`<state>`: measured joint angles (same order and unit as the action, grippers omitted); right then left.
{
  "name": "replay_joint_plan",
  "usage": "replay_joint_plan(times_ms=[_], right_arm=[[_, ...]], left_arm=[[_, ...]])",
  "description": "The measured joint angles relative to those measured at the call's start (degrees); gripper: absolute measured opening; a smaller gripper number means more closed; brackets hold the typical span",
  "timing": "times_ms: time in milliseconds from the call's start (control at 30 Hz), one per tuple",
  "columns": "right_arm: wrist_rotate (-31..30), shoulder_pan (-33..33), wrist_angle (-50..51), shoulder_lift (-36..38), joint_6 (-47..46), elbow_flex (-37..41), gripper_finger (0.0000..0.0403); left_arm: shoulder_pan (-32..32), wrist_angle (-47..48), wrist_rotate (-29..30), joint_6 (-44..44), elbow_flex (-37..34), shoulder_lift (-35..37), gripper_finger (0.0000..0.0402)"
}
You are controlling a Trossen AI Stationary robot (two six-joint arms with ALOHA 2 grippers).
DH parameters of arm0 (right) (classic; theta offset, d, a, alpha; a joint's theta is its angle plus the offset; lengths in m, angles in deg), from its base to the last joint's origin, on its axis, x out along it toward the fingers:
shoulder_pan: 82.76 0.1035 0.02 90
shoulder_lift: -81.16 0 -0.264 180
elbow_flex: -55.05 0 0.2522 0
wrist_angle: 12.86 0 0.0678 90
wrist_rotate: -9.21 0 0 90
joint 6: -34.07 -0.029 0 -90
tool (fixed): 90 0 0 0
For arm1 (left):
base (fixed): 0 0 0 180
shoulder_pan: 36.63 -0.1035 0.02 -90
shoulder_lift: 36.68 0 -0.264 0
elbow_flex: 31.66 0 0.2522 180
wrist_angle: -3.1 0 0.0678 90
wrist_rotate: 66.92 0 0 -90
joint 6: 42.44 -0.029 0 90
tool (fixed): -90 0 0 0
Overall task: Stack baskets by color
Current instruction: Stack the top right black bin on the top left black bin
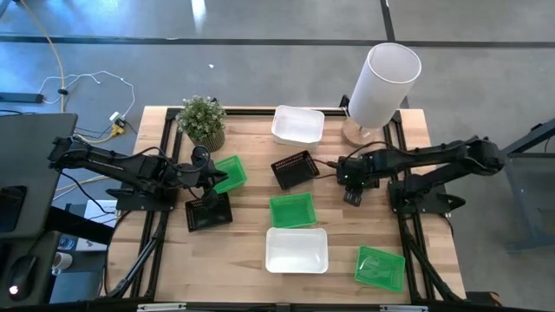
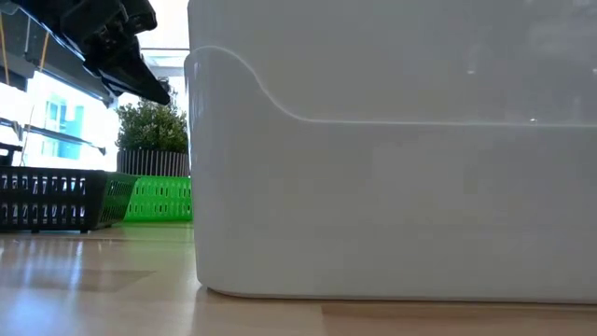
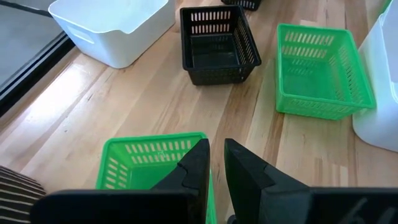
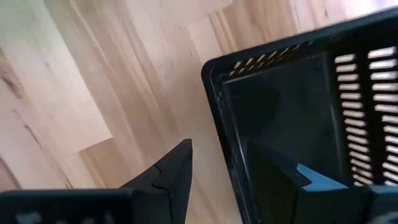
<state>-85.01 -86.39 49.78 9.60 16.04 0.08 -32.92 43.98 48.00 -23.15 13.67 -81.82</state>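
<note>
My left gripper [image 1: 211,178] hangs over one side wall of a green basket [image 1: 231,172] [image 3: 146,162], fingers [image 3: 193,171] nearly together with nothing between them. A black basket [image 1: 208,211] sits just in front of it. My right gripper [image 1: 350,182] [image 4: 242,174] is open astride the wall of a black basket [image 4: 292,106], one finger inside and one outside; that basket [image 1: 354,197] is mostly hidden under the arm. Another black basket [image 1: 293,168] and a green one [image 1: 291,210] lie mid-table, and a white one [image 1: 297,124] near the back edge. Near the front edge are a white basket [image 1: 297,250] and a green basket [image 1: 380,267].
A potted plant [image 1: 203,120] stands at the back left, close behind the left gripper. A tall white cylinder [image 1: 381,87] stands at the back right. The front white basket [image 2: 392,187] blocks most of the low view.
</note>
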Motion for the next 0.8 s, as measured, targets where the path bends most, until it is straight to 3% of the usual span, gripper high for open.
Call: replay_joint_plan(times_ms=[367,500,667,800], right_arm=[[-2.74,0.8,0.05,-7.67,-6.19,0.0,0.0131],[-2.09,0.8,0.16,-10.5,-8.46,0.0,0.0095],[-0.62,0.8,0.2,-11.76,-10.15,-0.07,0.0013],[-0.84,0.8,0.18,-11.55,-11.45,-0.07,0.0013]], left_arm=[[0.0,0.02,0.14,0.0,0.0,0.0,0.0037],[0.01,0.02,0.14,0.0,0.0,0.0,0.0037],[0.01,0.04,0.16,0.0,0.0,0.0,0.0037],[0.01,0.04,0.16,0.01,0.0,0.0,0.0037]])
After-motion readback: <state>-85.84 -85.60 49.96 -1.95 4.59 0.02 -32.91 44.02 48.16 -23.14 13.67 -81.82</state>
